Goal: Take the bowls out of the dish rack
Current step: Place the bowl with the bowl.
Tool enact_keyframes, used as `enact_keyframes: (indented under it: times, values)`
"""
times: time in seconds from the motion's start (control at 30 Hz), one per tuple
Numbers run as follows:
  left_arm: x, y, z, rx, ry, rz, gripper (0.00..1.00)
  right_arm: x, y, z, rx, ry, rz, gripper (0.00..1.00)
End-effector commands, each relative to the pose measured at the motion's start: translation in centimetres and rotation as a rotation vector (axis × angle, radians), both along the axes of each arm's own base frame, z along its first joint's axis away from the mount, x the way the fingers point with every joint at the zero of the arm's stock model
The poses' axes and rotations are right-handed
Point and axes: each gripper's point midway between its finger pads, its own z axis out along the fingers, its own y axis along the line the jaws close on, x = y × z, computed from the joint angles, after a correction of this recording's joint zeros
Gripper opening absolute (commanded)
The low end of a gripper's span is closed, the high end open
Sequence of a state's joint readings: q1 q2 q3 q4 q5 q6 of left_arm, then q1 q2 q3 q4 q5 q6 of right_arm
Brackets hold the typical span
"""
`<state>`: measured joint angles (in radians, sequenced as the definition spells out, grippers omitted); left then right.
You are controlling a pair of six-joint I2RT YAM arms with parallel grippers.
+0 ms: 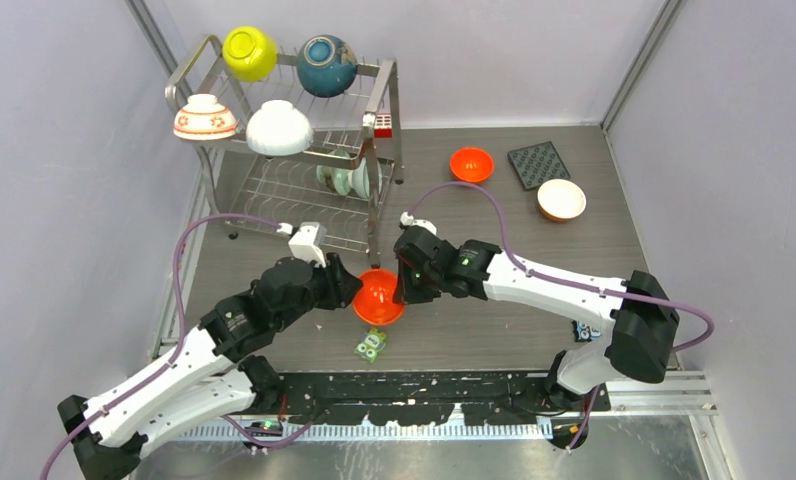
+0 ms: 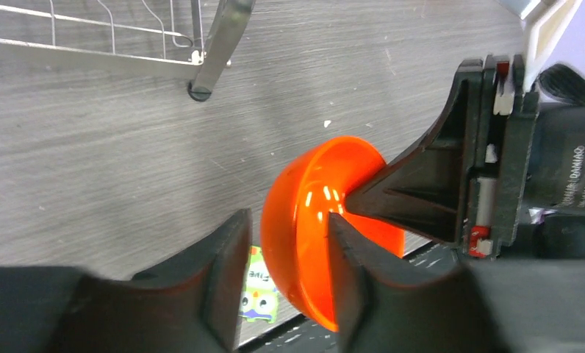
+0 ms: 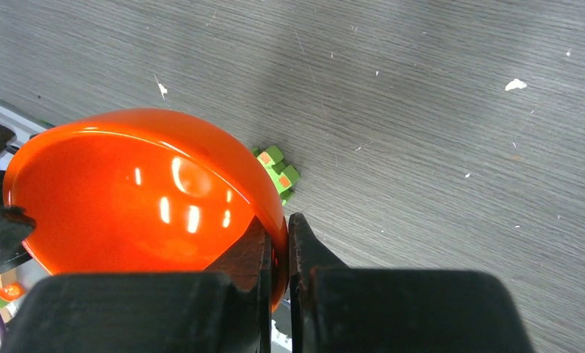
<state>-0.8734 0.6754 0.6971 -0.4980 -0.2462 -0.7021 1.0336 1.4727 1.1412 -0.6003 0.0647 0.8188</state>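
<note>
The orange bowl (image 3: 142, 198) hides none of the small green item (image 3: 278, 173) in the top view.

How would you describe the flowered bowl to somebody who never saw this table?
Find the steel dish rack in the far left corner. On its upper tier, the flowered bowl sits at the near left. Only it has red flowers; the white bowl beside it is plain.

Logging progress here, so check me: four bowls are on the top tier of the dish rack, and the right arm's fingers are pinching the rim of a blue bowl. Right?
Not quite: the bowl that the right arm's fingers pinch by the rim is orange, not blue; the right wrist view shows it plainly. The rest holds.
</note>
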Motion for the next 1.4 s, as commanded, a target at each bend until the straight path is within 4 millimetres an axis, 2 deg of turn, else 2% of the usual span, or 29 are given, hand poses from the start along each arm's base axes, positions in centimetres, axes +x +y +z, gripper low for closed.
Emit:
enact_keyframes:
  times: [0.0,0.07,0.13,0.3,0.37,0.57,0.77,0.9,1.03,1.1,1.13,1.23,1.3,1.37]
  values:
    - [0.0,0.0,1.0,-0.018,-0.004,0.009,0.55,0.8,1.2,3.4,0.069,-0.075,0.006,0.01]
    - [-0.1,0.1,0.9,0.006,0.004,0.002,0.65,1.0,0.5,3.4,0.039,-0.092,0.0,0.01]
    - [-0.3,0.2,0.8,0.036,0.018,-0.009,0.7,1.2,-0.3,3.3,0.003,-0.109,-0.009,0.01]
    - [-0.5,0.2,-0.1,0.123,0.062,-0.014,0.74,1.7,-1.6,3.0,-0.067,-0.134,-0.032,0.01]
    - [-0.4,0.1,0.2,0.168,0.051,-0.002,0.73,1.9,-1.9,2.8,-0.088,-0.139,-0.042,0.01]
    - [-0.6,-1.0,-0.6,0.336,0.064,-0.006,0.62,2.3,-2.1,2.9,-0.113,-0.154,-0.054,0.01]
    - [-0.4,-2.5,-1.7,0.337,0.089,0.0,0.47,2.4,-1.9,3.3,-0.102,-0.162,-0.056,0.01]
    - [-0.2,-2.7,-2.2,0.357,0.092,0.008,0.38,2.3,-1.9,3.6,-0.096,-0.164,-0.055,0.01]
    - [-0.2,-2.8,-2.4,0.363,0.091,0.011,0.16,2.3,-1.7,3.8,-0.086,-0.164,-0.054,0.01]
    - [0.0,-2.8,-2.3,0.359,0.086,0.019,0.03,2.1,-1.6,3.9,-0.078,-0.163,-0.047,0.06]
    - [0.0,-2.8,-2.2,0.356,0.083,0.023,0.01,2.0,-1.6,3.9,-0.072,-0.162,-0.043,0.11]
    - [0.1,-2.8,-2.0,0.333,0.078,0.039,0.0,2.1,-1.7,4.0,-0.058,-0.172,-0.048,0.34]
    - [0.1,-2.9,-2.1,0.314,0.082,0.05,0.0,2.2,-2.0,4.1,-0.059,-0.186,-0.061,0.41]
    - [0.1,-2.9,-2.4,0.302,0.09,0.058,0.0,2.4,-2.2,4.4,-0.05,-0.202,-0.073,0.44]
